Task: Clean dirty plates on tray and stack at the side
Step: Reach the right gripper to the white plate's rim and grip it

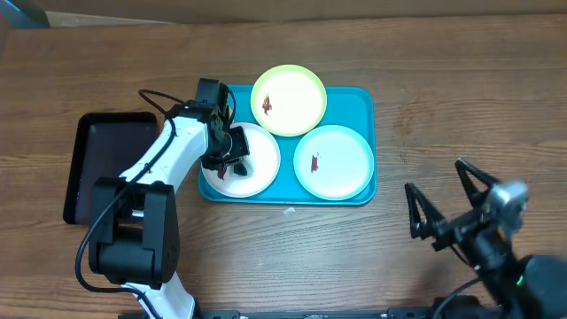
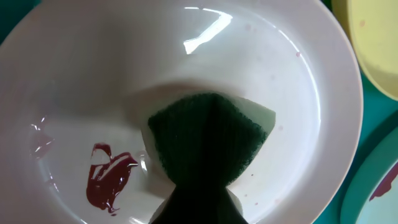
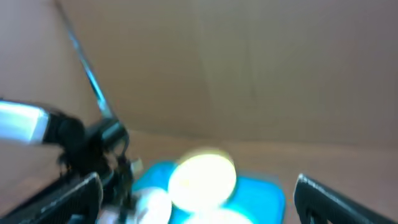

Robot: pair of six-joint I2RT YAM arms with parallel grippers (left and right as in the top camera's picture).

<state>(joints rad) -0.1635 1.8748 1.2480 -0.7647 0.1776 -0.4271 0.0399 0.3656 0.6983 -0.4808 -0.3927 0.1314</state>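
At the left edge of the overhead view a black tray (image 1: pixel 111 164) lies on the wooden table (image 1: pixel 443 80). Just right of it, the left gripper (image 1: pixel 232 159) hangs over the white plate (image 1: pixel 261 151), its claw pinched narrow on a dark green scouring pad (image 2: pixel 208 140). The pad presses on the plate's centre beside a reddish-brown smear (image 2: pixel 109 180). This plate sits in the left end of the teal tray (image 1: pixel 359 102). The yellow-green plate (image 1: pixel 289 100) overlaps the tray's upper rim, and the light teal plate (image 1: pixel 335 162) lies at its right end. Both are smeared. At the lower right, the right gripper (image 1: pixel 434 175) stands wide and holds nothing.
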